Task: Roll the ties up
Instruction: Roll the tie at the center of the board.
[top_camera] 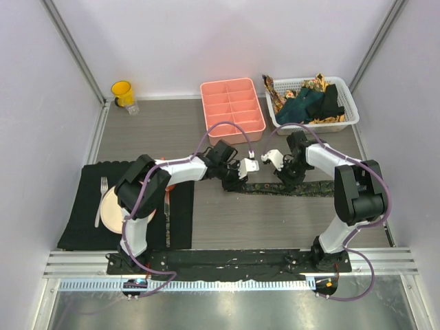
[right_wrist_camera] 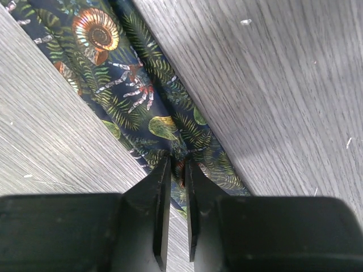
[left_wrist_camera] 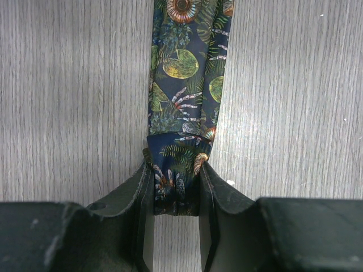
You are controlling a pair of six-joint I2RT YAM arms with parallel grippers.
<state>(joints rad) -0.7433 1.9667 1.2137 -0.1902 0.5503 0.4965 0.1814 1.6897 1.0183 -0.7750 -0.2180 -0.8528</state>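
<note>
Between each arm's jaws, patterned tie (left_wrist_camera: pixel 187 96)

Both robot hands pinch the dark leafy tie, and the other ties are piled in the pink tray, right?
Not quite: the top view shows the other fabric ties piled in the white plastic basket, not the pink divided tray. The left hand and right hand do pinch the dark leaf-patterned tie.

We found the tie (top_camera: pixel 313 187) across the tabletop (top_camera: pixel 165 130) between the left pincer (top_camera: pixel 238 172) and the right pincer (top_camera: pixel 278 165), the tray (top_camera: pixel 232 110) behind it, the basket (top_camera: pixel 347 96) holding other ties (top_camera: pixel 306 103) at back right, and the plate (top_camera: pixel 113 210) and fork (top_camera: pixel 100 199) on the placemat (top_camera: pixel 79 206) at left.
</note>
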